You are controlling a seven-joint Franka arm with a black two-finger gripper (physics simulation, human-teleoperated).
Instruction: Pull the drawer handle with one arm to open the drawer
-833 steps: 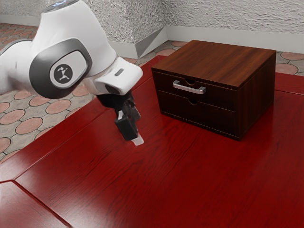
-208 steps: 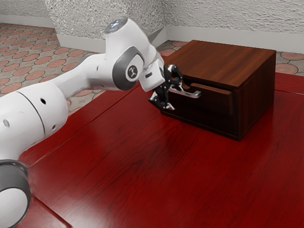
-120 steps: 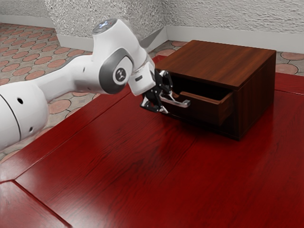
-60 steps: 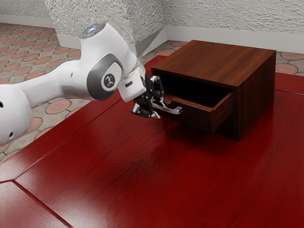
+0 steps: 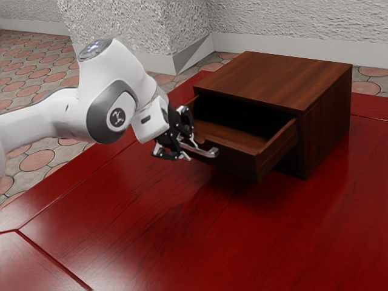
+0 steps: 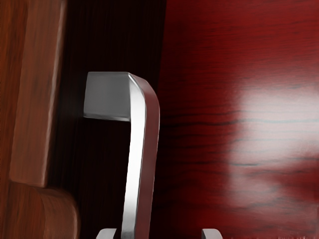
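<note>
Exterior view: one cabinet (image 5: 285, 76) sits upper right on the bench (image 5: 182, 236). Its upper drawer (image 5: 273, 154) stands pulled out. One end effector (image 5: 182, 144), released, straddles the single handle (image 5: 205, 150).

We are in what looks like a homely room — rough white plaster walls (image 5: 151, 24) and a pale skirting board (image 5: 291, 45) at twelve o'clock, round terracotta floor tiles (image 5: 36, 79) at ten o'clock, and a polished red wooden table (image 5: 212, 230) bearing a dark drawer chest (image 5: 285, 76).
</note>
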